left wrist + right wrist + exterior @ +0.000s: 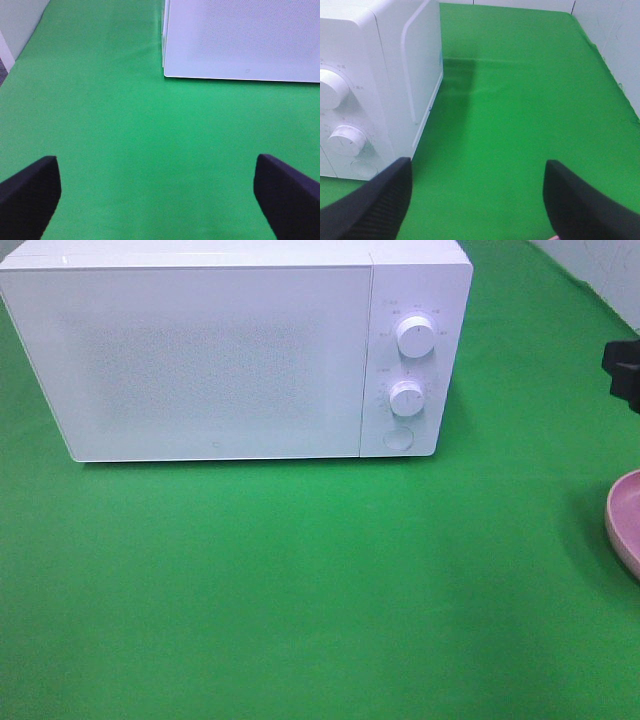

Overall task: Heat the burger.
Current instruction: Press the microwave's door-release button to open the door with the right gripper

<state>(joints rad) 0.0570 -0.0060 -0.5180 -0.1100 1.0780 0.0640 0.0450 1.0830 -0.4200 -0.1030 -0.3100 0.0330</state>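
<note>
a white microwave [215, 360] stands at the back of the green surface [300, 590], its door shut. on its right panel sit an upper knob [415, 337], a lower knob [406, 398] and a round button [399, 437] below them. a pink plate [628, 525] is cut off at the right edge of the high view, well apart from the microwave. the burger shows in no view, so where it is cannot be told. the left tool [157, 200] is released, fingers spread wide over bare green cloth in front of the microwave's left corner. the right tool [477, 200] is released too, nothing between its fingers, near the microwave's knob end.
</note>
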